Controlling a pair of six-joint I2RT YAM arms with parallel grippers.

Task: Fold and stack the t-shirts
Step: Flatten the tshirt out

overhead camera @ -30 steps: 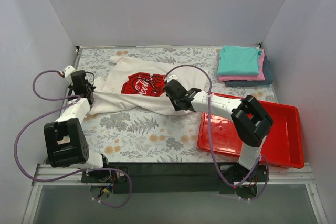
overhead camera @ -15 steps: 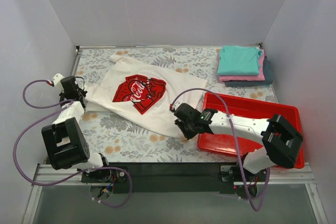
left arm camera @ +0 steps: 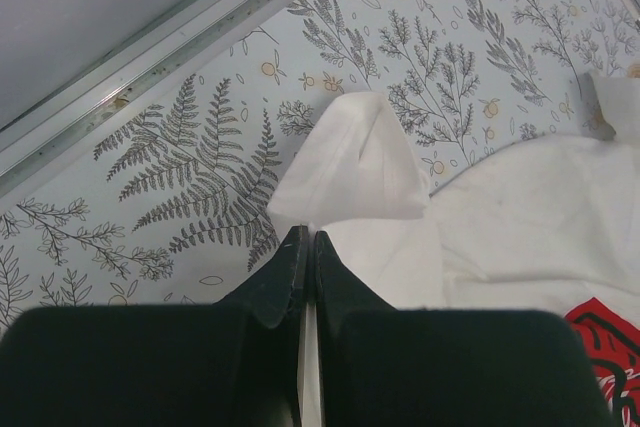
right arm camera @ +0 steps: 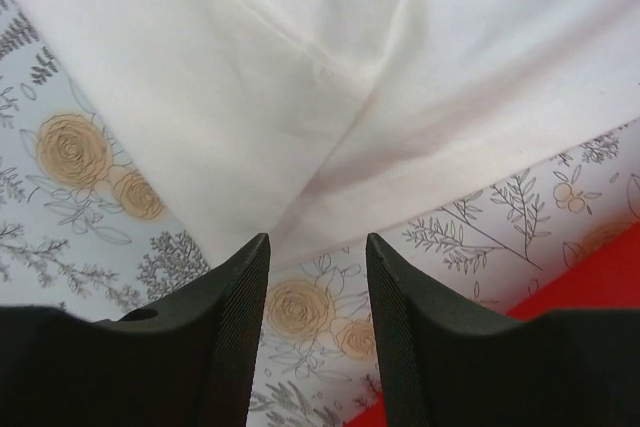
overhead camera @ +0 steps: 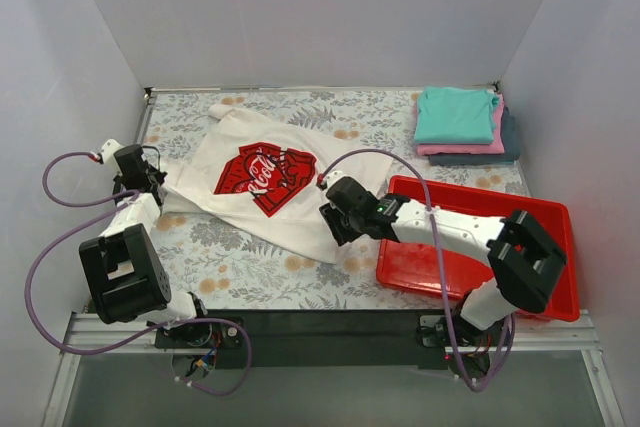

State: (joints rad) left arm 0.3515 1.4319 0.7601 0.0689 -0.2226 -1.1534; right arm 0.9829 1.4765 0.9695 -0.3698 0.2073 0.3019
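Observation:
A white t-shirt (overhead camera: 300,202) with a red logo print (overhead camera: 262,177) lies spread diagonally on the floral table. My left gripper (overhead camera: 158,187) at its left end is shut on a fold of the white cloth (left arm camera: 350,162), pinched at the fingertips (left arm camera: 305,237). My right gripper (overhead camera: 336,230) hovers open over the shirt's near right corner (right arm camera: 330,147), nothing between its fingers (right arm camera: 317,247). Folded t-shirts are stacked at the back right: teal (overhead camera: 455,112) on pink (overhead camera: 470,147) on dark blue-grey (overhead camera: 510,137).
A red plastic tray (overhead camera: 530,247) sits at the near right, under the right arm's forearm. White walls close in the table on the left, back and right. A metal rail (left arm camera: 180,42) runs along the table's left edge.
Both arms drew the white shirt out flat toward the near side. The right gripper then opened, let go of the shirt's corner and drew back slightly. The left gripper stayed shut.

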